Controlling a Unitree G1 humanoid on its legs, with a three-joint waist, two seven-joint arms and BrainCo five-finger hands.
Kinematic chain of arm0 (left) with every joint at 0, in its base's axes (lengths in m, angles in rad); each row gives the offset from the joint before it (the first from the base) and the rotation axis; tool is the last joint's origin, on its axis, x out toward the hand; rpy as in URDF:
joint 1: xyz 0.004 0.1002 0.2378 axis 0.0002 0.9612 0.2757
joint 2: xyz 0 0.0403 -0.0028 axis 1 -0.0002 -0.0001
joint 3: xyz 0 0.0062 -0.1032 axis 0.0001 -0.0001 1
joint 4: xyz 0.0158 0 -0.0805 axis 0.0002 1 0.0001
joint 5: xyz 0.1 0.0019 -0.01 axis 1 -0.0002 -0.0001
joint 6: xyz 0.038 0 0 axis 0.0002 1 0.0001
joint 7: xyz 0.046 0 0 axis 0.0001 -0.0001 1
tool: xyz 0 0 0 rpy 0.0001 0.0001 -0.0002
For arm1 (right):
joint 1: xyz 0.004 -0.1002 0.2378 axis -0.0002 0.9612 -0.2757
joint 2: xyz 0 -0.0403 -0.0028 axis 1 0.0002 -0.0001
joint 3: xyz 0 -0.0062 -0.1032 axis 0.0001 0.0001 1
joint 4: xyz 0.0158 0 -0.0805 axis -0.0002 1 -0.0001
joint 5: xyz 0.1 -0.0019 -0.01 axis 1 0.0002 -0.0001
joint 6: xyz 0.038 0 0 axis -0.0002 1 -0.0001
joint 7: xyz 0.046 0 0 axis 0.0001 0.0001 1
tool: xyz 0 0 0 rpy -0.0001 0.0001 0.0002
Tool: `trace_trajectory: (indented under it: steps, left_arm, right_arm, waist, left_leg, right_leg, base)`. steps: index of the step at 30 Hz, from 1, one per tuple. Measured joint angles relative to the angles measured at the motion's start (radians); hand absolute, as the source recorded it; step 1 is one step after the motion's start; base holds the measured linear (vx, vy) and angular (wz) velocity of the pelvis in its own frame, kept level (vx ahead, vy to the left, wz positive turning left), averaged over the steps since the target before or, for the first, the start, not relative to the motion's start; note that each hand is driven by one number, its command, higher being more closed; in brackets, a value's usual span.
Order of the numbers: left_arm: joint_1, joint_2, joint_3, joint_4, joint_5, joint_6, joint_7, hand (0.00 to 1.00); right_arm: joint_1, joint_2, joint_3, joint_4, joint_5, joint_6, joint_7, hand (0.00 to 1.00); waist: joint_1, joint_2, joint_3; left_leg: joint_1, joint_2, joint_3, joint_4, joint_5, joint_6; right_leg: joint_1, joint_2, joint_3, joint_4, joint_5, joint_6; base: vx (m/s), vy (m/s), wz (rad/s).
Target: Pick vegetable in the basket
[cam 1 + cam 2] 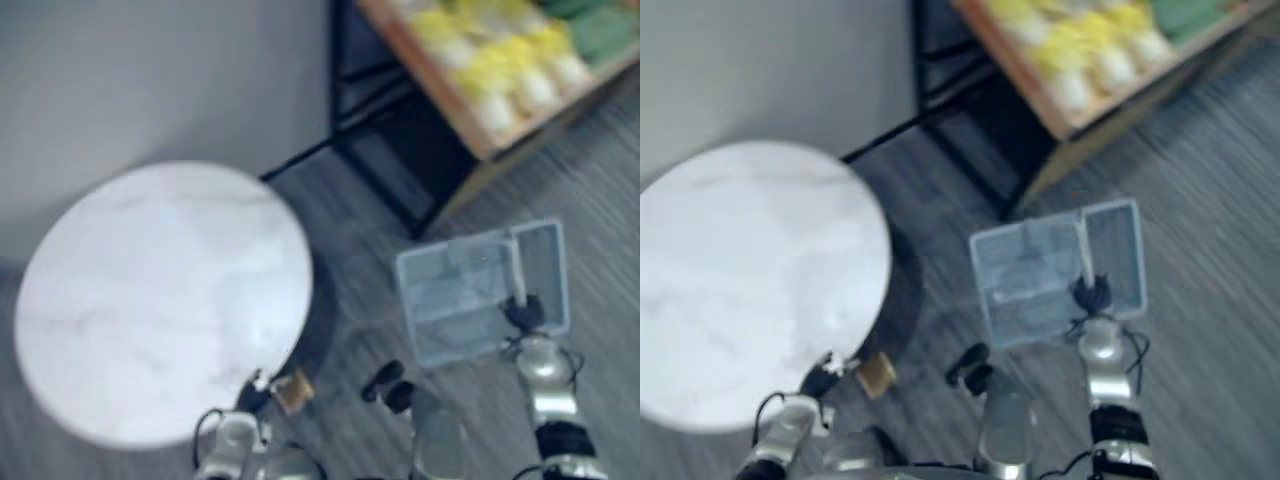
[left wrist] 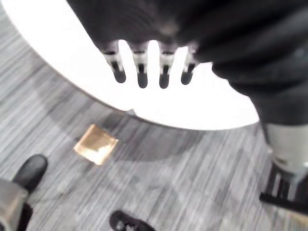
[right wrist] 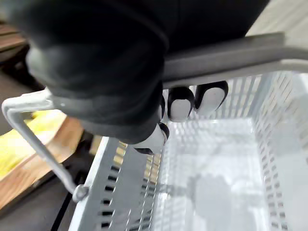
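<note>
Nearest the robot, the left hand [image 2: 139,72] hangs beside the rim of the round white table [image 1: 150,300]. Its fingers are straight and released, and it holds nothing. A small tan square [image 2: 96,144] lies on the floor below it.

The right hand [image 3: 183,103] is clenched round the grey handle [image 3: 231,57] of the basket [image 1: 420,270], carrying it above the floor. The basket is pale slotted plastic and its inside is bare: no vegetable loaded.

Farther off, the vegetables sit on a sloping wooden shelf [image 1: 470,125], well apart from the basket. There is a row of yellow pieces [image 1: 500,70] and green ones [image 1: 600,30] beyond (kind not determinable from here).

Assessment: the yellow pieces look large and elongated, but probably light enough for one hand. They may be soft-skinned and could bruise under a hard squeeze. Some appear pale at one end, possibly wrapped, and a wrap would be slippery. Recommended hold is round the middle of a single piece with the free left hand, thumb opposite fingers, under moderate pressure.
</note>
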Motion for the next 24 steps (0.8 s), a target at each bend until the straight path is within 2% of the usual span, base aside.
trace_trajectory:
  steps: [1,2,3,4,5,6,7,8,9,11,12,13,15,16,17,18,19,20,21,22,23,24]
  left_arm:
    - [0.0,-0.012,-0.001,0.011,0.006,0.0,-0.002,0.0]
    - [-0.001,-0.03,0.007,0.033,0.025,-0.001,-0.002,0.0]
    - [0.001,-0.038,0.013,0.053,0.041,0.001,-0.003,0.0]
    - [0.003,-0.041,0.017,0.066,0.044,0.004,-0.003,0.0]
    - [0.017,-0.045,0.039,0.08,0.045,0.01,-0.003,0.0]
    - [0.034,-0.045,0.046,0.086,0.045,0.011,-0.001,0.0]
    - [0.043,-0.043,0.049,0.088,0.045,0.011,0.0,0.0]
    - [0.063,-0.039,0.056,0.085,0.045,0.01,0.005,0.0]
    - [0.076,-0.044,0.083,0.07,0.038,0.011,0.014,0.0]
    - [0.099,-0.049,0.088,0.068,0.029,0.011,0.042,0.0]
    - [0.109,-0.056,0.087,0.067,0.023,0.011,0.052,0.0]
    - [0.11,-0.055,0.087,0.066,0.022,0.01,0.055,0.0]
    - [0.106,-0.07,0.086,0.058,0.022,0.01,0.065,0.0]
    - [0.105,-0.078,0.085,0.045,0.022,0.009,0.071,0.0]
    - [0.107,-0.084,0.084,0.046,0.022,0.009,0.074,0.0]
    - [0.116,-0.096,0.086,0.05,0.021,0.01,0.076,0.0]
    - [0.12,-0.09,0.087,0.05,0.022,0.01,0.077,0.0]
    - [0.129,-0.067,0.085,0.05,0.022,0.009,0.07,0.0]
    - [0.114,-0.04,0.087,0.062,0.022,0.009,0.068,0.0]
    - [0.104,-0.029,0.084,0.077,0.022,0.011,0.066,0.0]
    - [0.1,-0.015,0.068,0.09,0.022,0.015,0.061,0.0]
    - [0.1,-0.001,0.028,0.089,0.022,0.025,0.059,0.0]
  right_arm:
    - [0.029,0.006,-0.002,0.001,0.002,0.0,0.001,1.0]
    - [0.084,0.022,-0.01,0.005,0.009,0.0,0.002,1.0]
    - [0.126,0.047,-0.021,0.016,0.01,0.0,0.011,1.0]
    - [0.145,0.066,-0.031,0.02,0.01,0.0,0.012,1.0]
    - [0.181,0.097,-0.043,0.038,0.011,-0.002,0.01,1.0]
    - [0.203,0.121,-0.04,0.066,0.011,-0.003,0.009,1.0]
    - [0.211,0.13,-0.039,0.089,0.011,-0.002,0.007,1.0]
    - [0.218,0.144,-0.029,0.132,0.01,-0.001,0.005,1.0]
    - [0.216,0.142,-0.007,0.191,0.008,0.001,0.006,1.0]
    - [0.197,0.126,0.012,0.31,0.0,0.013,0.012,1.0]
    - [0.2,0.123,0.005,0.362,-0.012,0.022,0.011,1.0]
    - [0.211,0.12,0.0,0.381,-0.013,0.028,0.011,1.0]
    - [0.222,0.105,-0.046,0.435,-0.012,0.045,0.007,1.0]
    - [0.22,0.088,-0.081,0.47,-0.011,0.051,-0.002,1.0]
    - [0.223,0.075,-0.109,0.497,-0.01,0.058,-0.01,1.0]
    - [0.232,0.064,-0.126,0.524,-0.01,0.062,-0.009,1.0]
    - [0.237,0.066,-0.128,0.526,-0.01,0.068,-0.011,1.0]
    - [0.253,0.074,-0.127,0.527,-0.012,0.069,-0.007,1.0]
    - [0.26,0.095,-0.138,0.537,-0.013,0.068,-0.005,1.0]
    - [0.252,0.108,-0.151,0.549,-0.014,0.068,-0.005,1.0]
    - [0.246,0.128,-0.161,0.566,-0.014,0.07,-0.006,1.0]
    - [0.258,0.144,-0.17,0.57,-0.014,0.073,-0.004,1.0]
  waist:
    - [-0.005,0.014,-0.017]
    - [-0.031,0.032,-0.038]
    - [-0.049,0.032,-0.055]
    - [-0.049,0.032,-0.06]
    - [-0.049,0.031,-0.062]
    - [-0.046,0.035,-0.066]
    - [-0.044,0.036,-0.066]
    - [-0.037,0.026,-0.069]
    - [-0.003,0.022,-0.072]
    - [0.043,0.026,-0.073]
    - [0.054,0.022,-0.071]
    - [0.056,0.019,-0.069]
    - [0.06,0.034,-0.08]
    - [0.061,0.048,-0.083]
    - [0.061,0.063,-0.088]
    - [0.072,0.064,-0.096]
    - [0.073,0.061,-0.11]
    - [0.068,0.027,-0.133]
    - [0.059,-0.026,-0.134]
    - [0.056,-0.04,-0.131]
    - [0.043,-0.051,-0.125]
    - [0.023,-0.044,-0.119]
  left_leg:
    - [0.007,0.006,0.011,0.026,0.0,0.0]
    - [0.015,0.02,0.02,0.087,0.02,-0.003]
    - [0.021,0.034,0.032,0.168,0.068,0.0]
    - [0.023,0.047,0.035,0.222,0.108,0.008]
    - [0.015,0.096,0.024,0.367,0.229,0.032]
    - [-0.03,0.178,-0.022,0.55,0.251,0.097]
    - [-0.062,0.209,-0.053,0.645,0.194,0.154]
    - [-0.142,0.178,-0.198,0.721,0.086,0.201]
    - [-0.227,0.096,-0.358,0.744,0.009,0.182]
    - [-0.327,0.023,-0.472,0.722,-0.061,0.174]
    - [-0.392,0.006,-0.5,0.664,-0.082,0.179]
    - [-0.424,-0.001,-0.514,0.617,-0.088,0.17]
    - [-0.51,-0.062,-0.586,0.386,-0.072,0.145]
    - [-0.551,-0.099,-0.63,0.212,-0.036,0.103]
    - [-0.565,-0.114,-0.659,0.087,-0.002,0.082]
    - [-0.556,-0.121,-0.686,0.069,0.077,0.086]
    - [-0.553,-0.135,-0.69,0.083,0.086,0.096]
    - [-0.545,-0.163,-0.684,0.101,0.062,0.151]
    - [-0.51,-0.195,-0.651,0.096,0.036,0.194]
    - [-0.487,-0.204,-0.641,0.094,0.023,0.209]
    - [-0.421,-0.209,-0.631,0.084,-0.006,0.22]
    - [-0.335,-0.218,-0.63,0.048,-0.024,0.228]
  right_leg:
    - [-0.013,0.012,0.027,0.006,-0.004,-0.003]
    - [-0.021,0.025,0.069,0.027,-0.025,0.005]
    - [-0.023,0.038,0.121,0.037,-0.041,0.011]
    - [-0.021,0.059,0.155,0.031,-0.043,0.01]
    - [0.007,0.092,0.218,-0.014,-0.043,0.008]
    - [0.05,0.14,0.277,-0.074,-0.048,0.001]
    - [0.069,0.164,0.311,-0.092,-0.048,0.001]
    - [0.098,0.204,0.387,-0.113,-0.048,0.0]
    - [0.118,0.233,0.476,-0.124,-0.049,-0.002]
    - [0.167,0.261,0.598,-0.146,-0.049,0.0]
    - [0.202,0.262,0.653,-0.159,-0.052,0.007]
    - [0.21,0.26,0.68,-0.165,-0.056,0.014]
    - [0.226,0.243,0.754,-0.176,-0.07,0.038]
    - [0.233,0.239,0.803,-0.18,-0.081,0.058]
    - [0.244,0.243,0.831,-0.184,-0.092,0.077]
    - [0.266,0.254,0.881,-0.187,-0.111,0.097]
    - [0.277,0.252,0.904,-0.192,-0.121,0.099]
    - [0.276,0.217,0.932,-0.154,-0.158,0.124]
    - [0.212,0.184,0.921,0.039,-0.174,0.221]
    - [0.17,0.173,0.907,0.149,-0.157,0.269]
    - [0.102,0.148,0.865,0.346,-0.066,0.341]
    - [0.066,0.106,0.782,0.476,-0.07,0.311]
  base:
    - [0.29,-0.056,-1.3]
    - [0.43,-0.048,-1.29]
    - [0.36,-0.031,-1.31]
    - [0.42,-0.05,-1.58]
    - [0.36,-0.083,-1.72]
    - [0.43,-0.106,-1.69]
    - [0.34,-0.104,-1.6]
    - [0.3,-0.041,-1.85]
    - [0.27,0.01,-2.14]
    - [0.26,0.146,-2.31]
    - [0.28,0.187,-1.83]
    - [0.28,0.197,-1.21]
    - [0.27,0.243,-1.05]
    - [0.3,0.309,-1.16]
    - [0.41,0.405,-1.37]
    - [0.44,0.373,-1.1]
    - [0.58,0.449,-1.1]
    - [0.52,0.348,-0.73]
    - [0.48,0.276,-0.64]
    - [0.42,0.216,-0.46]
    - [0.49,0.231,-0.22]
    - [0.41,0.176,-0.12]
